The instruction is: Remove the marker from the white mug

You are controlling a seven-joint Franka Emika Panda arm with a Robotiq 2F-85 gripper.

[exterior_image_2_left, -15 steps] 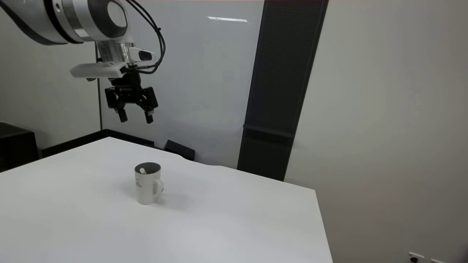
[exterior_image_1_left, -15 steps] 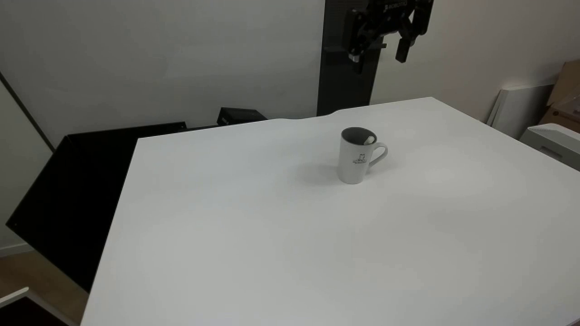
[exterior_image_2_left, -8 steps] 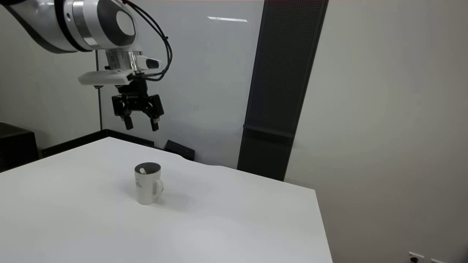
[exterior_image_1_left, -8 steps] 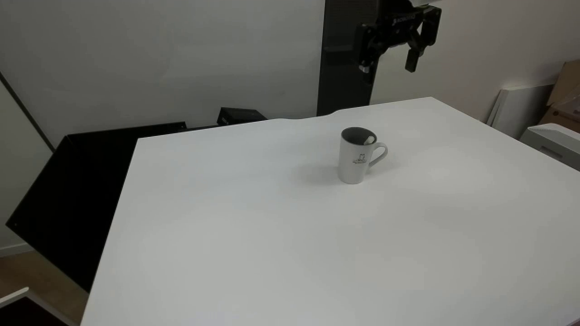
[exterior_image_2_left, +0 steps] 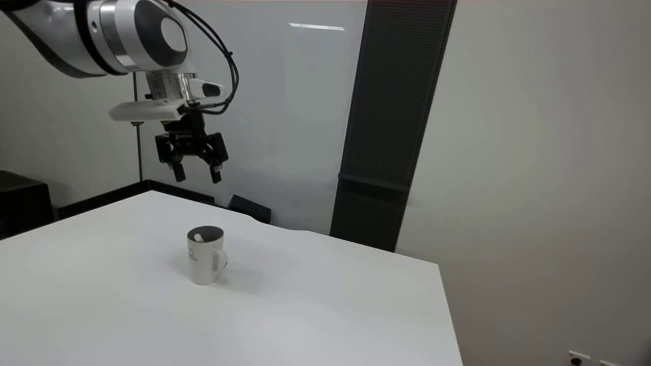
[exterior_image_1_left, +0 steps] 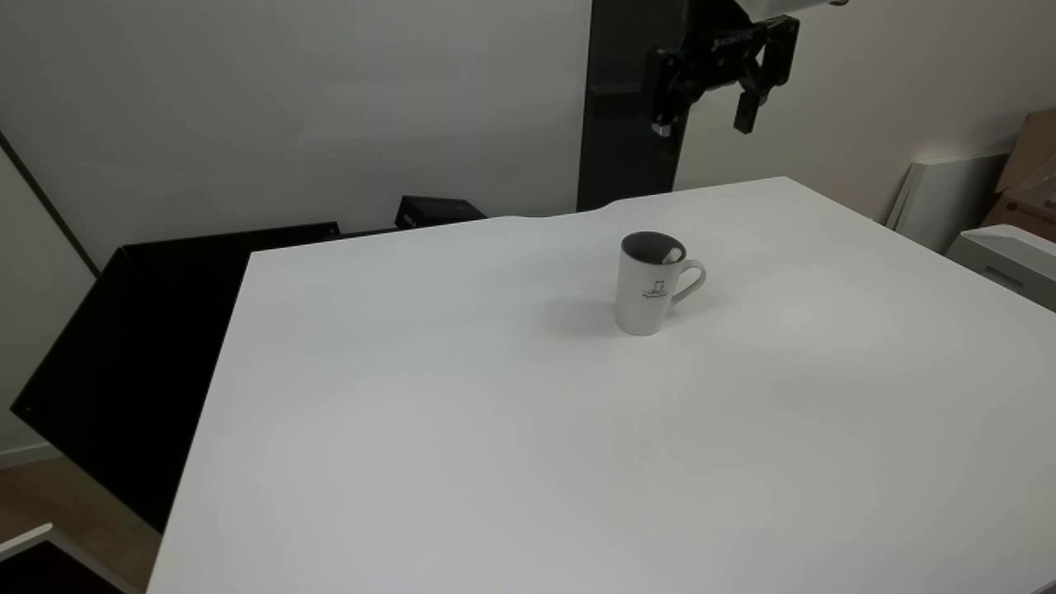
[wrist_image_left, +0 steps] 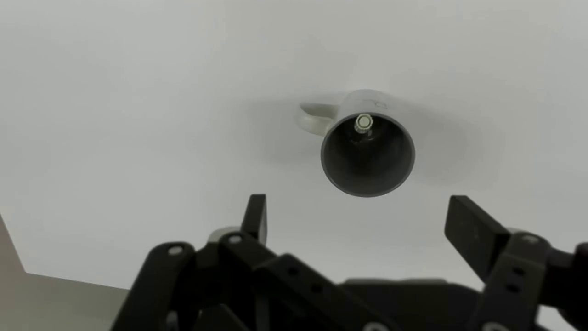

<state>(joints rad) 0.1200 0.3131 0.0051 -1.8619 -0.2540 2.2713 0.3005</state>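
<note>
The white mug stands upright on the white table in both exterior views (exterior_image_1_left: pixel 639 299) (exterior_image_2_left: pixel 202 265), with a loop handle and a dark inside. It also shows from above in the wrist view (wrist_image_left: pixel 362 99). The marker leans inside it; only its pale upper end shows, near the rim, in both exterior views (exterior_image_1_left: pixel 672 256) (exterior_image_2_left: pixel 198 237) and in the wrist view (wrist_image_left: pixel 363 122). Its lower part is hidden in the mug. My gripper is in the air above the mug in both exterior views (exterior_image_1_left: pixel 705 132) (exterior_image_2_left: pixel 198 178). In the wrist view the gripper (wrist_image_left: pixel 358 204) is wide open, with nothing between its fingers.
The white table (exterior_image_1_left: pixel 462 429) carries the mug. Its far edge borders a wall with a dark vertical panel (exterior_image_2_left: pixel 391 127). A black box (exterior_image_1_left: pixel 437 210) sits beyond the far edge. A pale case (exterior_image_1_left: pixel 1011 260) and cardboard stand beyond the table's side.
Over the last second my open gripper has moved down and somewhat to the right in both exterior views. In the last half second it has barely moved. The mug and marker have not moved.
</note>
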